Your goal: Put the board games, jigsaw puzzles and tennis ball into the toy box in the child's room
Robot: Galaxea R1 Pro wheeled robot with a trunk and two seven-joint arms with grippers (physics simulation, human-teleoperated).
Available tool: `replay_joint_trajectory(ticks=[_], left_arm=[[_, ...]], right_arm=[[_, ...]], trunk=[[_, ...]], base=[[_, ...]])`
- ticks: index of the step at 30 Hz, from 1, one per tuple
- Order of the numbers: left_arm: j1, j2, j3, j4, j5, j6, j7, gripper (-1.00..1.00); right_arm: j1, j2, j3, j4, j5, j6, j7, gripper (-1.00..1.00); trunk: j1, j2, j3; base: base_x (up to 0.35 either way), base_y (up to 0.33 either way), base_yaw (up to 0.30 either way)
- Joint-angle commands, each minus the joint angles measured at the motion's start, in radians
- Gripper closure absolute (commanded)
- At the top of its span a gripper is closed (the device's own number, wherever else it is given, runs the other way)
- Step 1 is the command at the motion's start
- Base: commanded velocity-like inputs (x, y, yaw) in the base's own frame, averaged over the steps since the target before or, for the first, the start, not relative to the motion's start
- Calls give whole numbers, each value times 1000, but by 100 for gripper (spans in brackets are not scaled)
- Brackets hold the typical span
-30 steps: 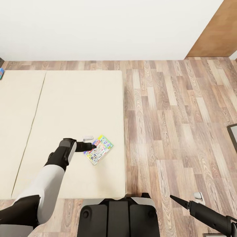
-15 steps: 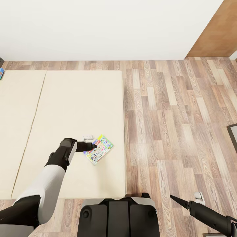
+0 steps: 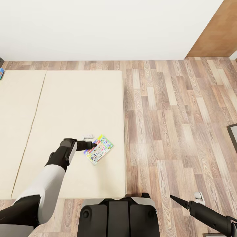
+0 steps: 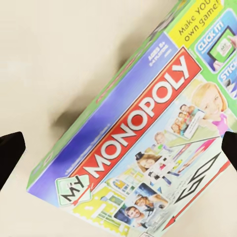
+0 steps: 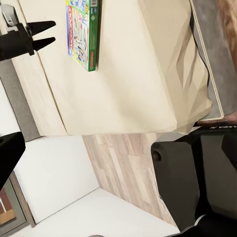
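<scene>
The Monopoly box (image 3: pixel 98 149) lies flat on the bed (image 3: pixel 72 108), face up, turned at a slant, close to the bed's right edge and toward its near end; its red name band and green side show plainly in the left wrist view (image 4: pixel 143 143), and it shows again in the right wrist view (image 5: pixel 83 33). The left pincer (image 3: pixel 90 141) hangs over the box's left corner, released, one finger on each side of that corner and the box not gripped. Near the bed's far left corner a small blue thing (image 3: pixel 1 73) peeks in at the edge, too cut off to name. Off the bed, over the wooden floor (image 3: pixel 177 125) by the robot's base (image 3: pixel 118 215), the right pincer (image 3: pixel 187 199) hovers with its two fingers parted, holding nothing.
</scene>
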Motion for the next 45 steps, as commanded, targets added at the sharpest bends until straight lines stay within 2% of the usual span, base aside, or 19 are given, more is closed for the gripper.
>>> replay_joint_trajectory(ticks=[1,11,19,26,45], left_arm=[[0,-2,7,0,-12,2,-9,-100],[-1,-2,7,16,-17,-21,-9,-100],[-1,-3,7,60,-17,-34,-9,-100],[-1,-5,7,90,-17,-79,-9,-100],[-1,-12,5,105,-14,-94,-12,-100]], right_arm=[[0,0,0,0,-3,8,2,-100],[0,0,0,0,-2,8,0,-100],[0,-1,0,0,-2,8,1,-100],[0,-3,-1,0,-3,9,3,-100],[0,-2,-2,0,-2,9,0,-100]], trunk=[[1,-2,-1],[1,-2,-1],[1,-2,-1],[1,-2,-2],[1,-2,-14]], base=[[0,0,0],[0,0,0],[0,0,0],[0,0,0],[0,0,0]])
